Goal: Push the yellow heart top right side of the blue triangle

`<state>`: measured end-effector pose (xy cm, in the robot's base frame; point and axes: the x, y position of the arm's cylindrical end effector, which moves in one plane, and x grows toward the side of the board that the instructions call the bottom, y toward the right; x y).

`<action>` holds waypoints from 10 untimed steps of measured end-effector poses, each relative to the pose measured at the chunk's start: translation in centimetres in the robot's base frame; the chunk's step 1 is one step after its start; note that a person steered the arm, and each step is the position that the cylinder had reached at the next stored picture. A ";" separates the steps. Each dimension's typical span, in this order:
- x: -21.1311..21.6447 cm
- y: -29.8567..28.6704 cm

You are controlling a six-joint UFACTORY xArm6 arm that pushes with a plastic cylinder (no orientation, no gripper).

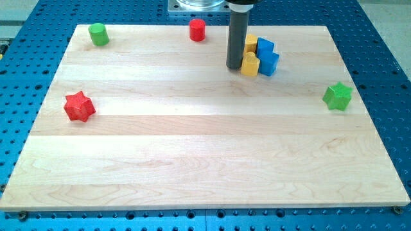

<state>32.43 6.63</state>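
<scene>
My tip [235, 66] rests on the board near the view's top, right of centre. It touches the left side of a yellow block [250, 65], which looks like the heart. A second yellow block [251, 43] sits just behind it, partly hidden by the rod. Two blue blocks are packed against the yellow ones on their right: one at the back [265, 46] and one in front [270, 62]. I cannot tell which blue block is the triangle. All of these blocks touch in one tight cluster.
A green cylinder [98, 34] stands at the top left and a red cylinder [197, 29] at the top centre. A red star [79, 106] lies at the left and a green star [338, 96] at the right. The wooden board [192, 160] lies on a blue perforated table.
</scene>
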 end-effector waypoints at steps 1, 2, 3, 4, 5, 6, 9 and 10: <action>0.0 0.1; -0.3 0.9; -1.9 1.2; -5.3 1.9; -6.5 2.0; -7.8 2.0; -11.9 3.6; -11.9 6.3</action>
<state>20.51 12.88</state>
